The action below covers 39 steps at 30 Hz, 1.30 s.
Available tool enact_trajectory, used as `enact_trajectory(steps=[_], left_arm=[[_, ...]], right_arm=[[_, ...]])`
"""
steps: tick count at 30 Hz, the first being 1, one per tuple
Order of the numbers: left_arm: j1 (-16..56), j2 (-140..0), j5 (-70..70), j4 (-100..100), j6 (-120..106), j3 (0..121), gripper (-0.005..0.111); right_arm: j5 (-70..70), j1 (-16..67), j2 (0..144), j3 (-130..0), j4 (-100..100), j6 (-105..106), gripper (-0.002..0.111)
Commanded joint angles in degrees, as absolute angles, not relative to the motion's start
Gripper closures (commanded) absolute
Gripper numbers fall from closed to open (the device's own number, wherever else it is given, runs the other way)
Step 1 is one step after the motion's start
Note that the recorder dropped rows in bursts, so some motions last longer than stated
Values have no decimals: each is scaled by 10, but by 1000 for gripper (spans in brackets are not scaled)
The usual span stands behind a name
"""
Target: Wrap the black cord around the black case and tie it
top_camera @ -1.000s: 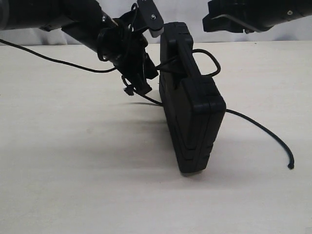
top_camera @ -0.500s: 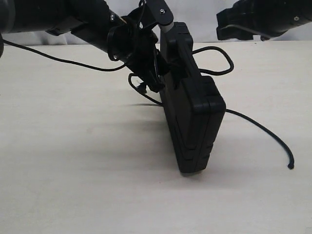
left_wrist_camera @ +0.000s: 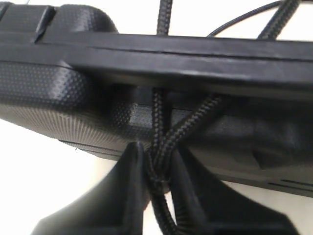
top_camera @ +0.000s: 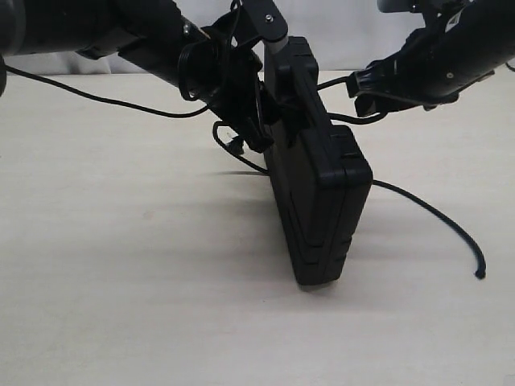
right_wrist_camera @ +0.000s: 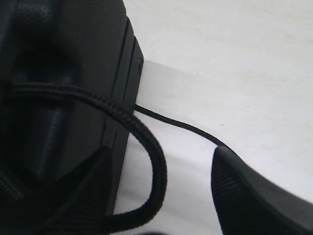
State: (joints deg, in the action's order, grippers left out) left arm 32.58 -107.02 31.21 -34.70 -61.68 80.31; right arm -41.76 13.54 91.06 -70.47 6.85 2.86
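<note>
The black case (top_camera: 318, 185) stands on its edge in the middle of the table, leaning slightly. My left gripper (top_camera: 259, 121) presses against its left side and is shut on two strands of the black cord (left_wrist_camera: 164, 147) right at the case's handle slot (left_wrist_camera: 146, 105). The cord passes through the slot and bulges into a loop (top_camera: 348, 119) on the case's right side. My right gripper (top_camera: 364, 94) hangs open at that loop. In the right wrist view the loop (right_wrist_camera: 157, 161) curves between the spread fingers (right_wrist_camera: 244, 191), touching neither pad. The cord's tail (top_camera: 451, 229) trails across the table to the right.
The beige table (top_camera: 121, 281) stretches toward the camera in front of the case. A cord or cable (top_camera: 96, 100) runs off to the far left behind the left arm (top_camera: 145, 32). A white wall backs the table.
The left gripper swung right against the case with the cord and has held still since. The right gripper came down and left to the cord loop beside the case.
</note>
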Motion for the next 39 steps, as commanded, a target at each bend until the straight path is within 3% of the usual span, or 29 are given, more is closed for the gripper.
enact_trajectory(steps=[1, 10, 13, 16, 18, 20, 27, 39], left_arm=[[327, -1069, 310, -356, -620, 808, 107], [327, -1069, 309, -356, -628, 808, 107], [327, -1069, 311, -356, -634, 808, 97], [327, -1069, 312, -354, -636, 808, 82], [327, -1068, 313, -339, -648, 808, 65], [327, -1062, 312, -331, -648, 808, 62], [327, -999, 313, -332, -648, 808, 61], [329, -1024, 313, -664, -834, 808, 61]], right_arm=[[-391, 133, 930, -703, 68, 39, 55], [-374, 133, 934, -703, 68, 54, 94], [-374, 133, 934, -703, 68, 58, 104], [-374, 133, 934, -703, 68, 60, 104], [-373, 133, 934, -703, 67, 64, 104], [-373, 133, 934, -703, 55, 64, 104], [-357, 133, 916, -706, 51, 64, 104], [-366, 133, 901, -705, -34, 18, 104]])
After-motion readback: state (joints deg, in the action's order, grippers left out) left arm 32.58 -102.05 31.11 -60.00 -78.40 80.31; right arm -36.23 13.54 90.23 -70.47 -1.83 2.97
